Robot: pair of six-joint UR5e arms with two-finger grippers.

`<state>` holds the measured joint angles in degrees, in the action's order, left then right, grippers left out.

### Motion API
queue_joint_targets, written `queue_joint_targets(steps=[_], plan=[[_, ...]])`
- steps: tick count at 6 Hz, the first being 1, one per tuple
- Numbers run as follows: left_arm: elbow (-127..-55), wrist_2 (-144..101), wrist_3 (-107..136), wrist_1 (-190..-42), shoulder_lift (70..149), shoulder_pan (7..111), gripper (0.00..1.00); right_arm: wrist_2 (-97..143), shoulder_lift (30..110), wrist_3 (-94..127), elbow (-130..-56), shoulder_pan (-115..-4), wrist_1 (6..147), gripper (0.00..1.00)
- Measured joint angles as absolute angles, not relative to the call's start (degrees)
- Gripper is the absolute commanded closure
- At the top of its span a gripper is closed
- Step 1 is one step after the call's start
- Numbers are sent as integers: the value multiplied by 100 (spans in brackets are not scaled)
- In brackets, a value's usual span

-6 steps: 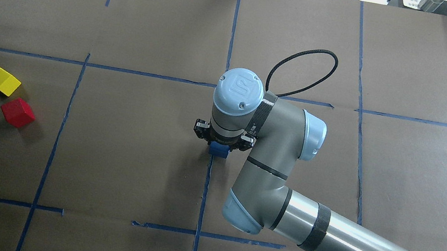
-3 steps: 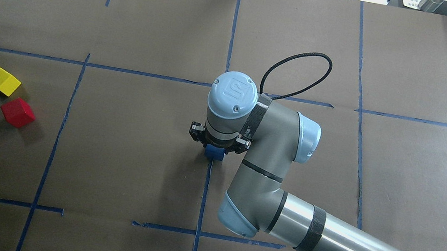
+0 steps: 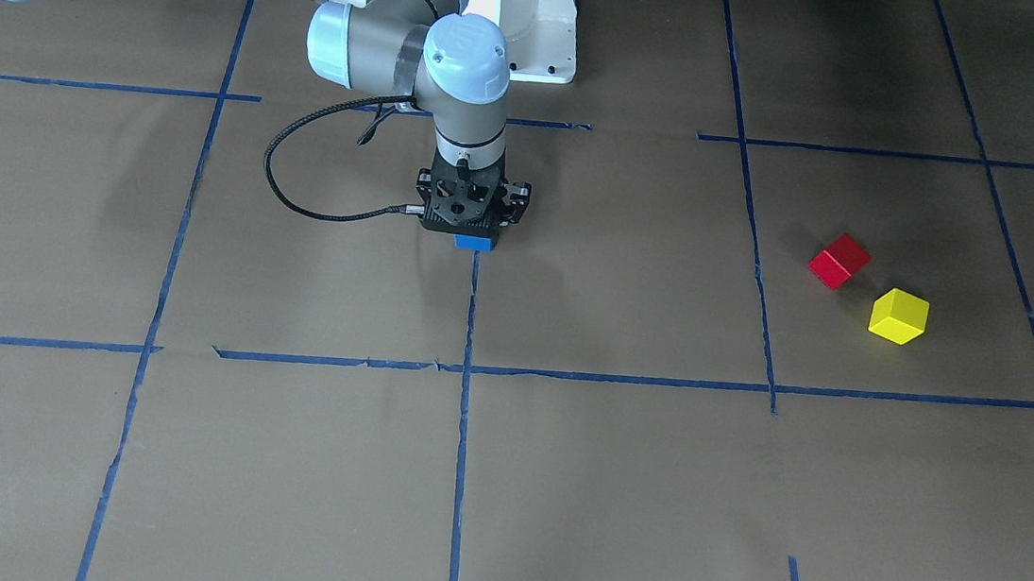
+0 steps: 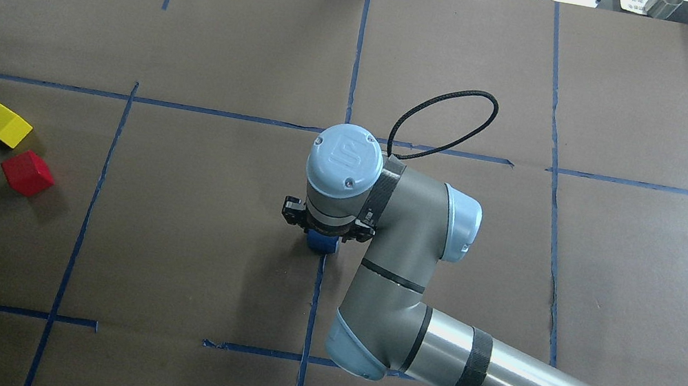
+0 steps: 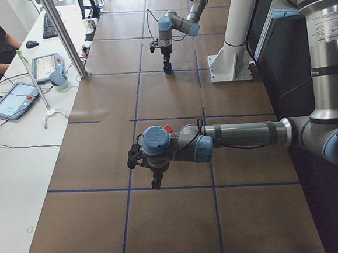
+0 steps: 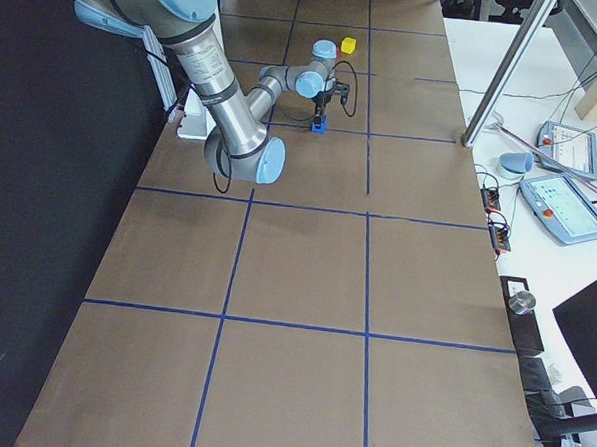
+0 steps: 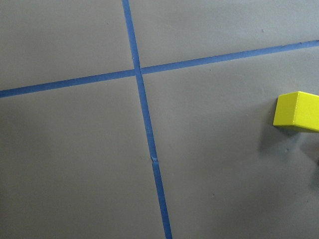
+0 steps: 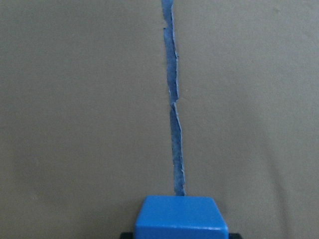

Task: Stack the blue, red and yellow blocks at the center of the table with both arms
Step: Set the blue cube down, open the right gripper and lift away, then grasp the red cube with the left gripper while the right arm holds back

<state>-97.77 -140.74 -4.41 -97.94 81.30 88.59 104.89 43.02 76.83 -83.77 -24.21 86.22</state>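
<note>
Clamping the blue block (image 4: pixel 321 244) at table (image 4: pixel 201 253) centre, jaws partly open, the right gripper (image 3: pixel 475 232) starts the stack; red block (image 4: pixel 27 173), yellow block (image 4: pixel 4 124) wait left; left gripper (image 5: pixel 155 185) jaws: cannot tell.

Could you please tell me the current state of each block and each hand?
right hand: partly open around the blue block.
blue block: held, low at the centre.
red block: loose on the table.
yellow block: loose on the table, beside the red block.
left hand: cannot tell.
</note>
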Motion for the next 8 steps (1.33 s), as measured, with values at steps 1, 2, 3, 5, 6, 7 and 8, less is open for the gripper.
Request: queue_joint_targets(steps=[1,2,3,5,6,7,8], plan=[[-9778,-14078,-456,-9809,8109,8855,0,10355,4287,7436,-8418,-2378,8624,0],[-9776,-14079,-403,-9892,8082,8791,0,10317,4302,7194,-8582,-2397,8631,0],[-9813,-14077,103,-10142,8087,8519,0,10344,4435,7054,-9000,-2501,8648,0],[-9882,-14025,1938,-11143,8100,7606,0,10654,5236,6976,-10274,-2993,8797,0],[-9893,-13946,2713,-11483,8162,7127,0,11111,5778,6910,-10792,-3342,8892,0],[-9951,-13889,3815,-11597,8276,6820,0,11377,6117,6837,-11046,-3539,8908,0],[-10077,-13820,5339,-11681,8414,6438,0,11443,6281,6808,-11123,-3590,8904,0]])
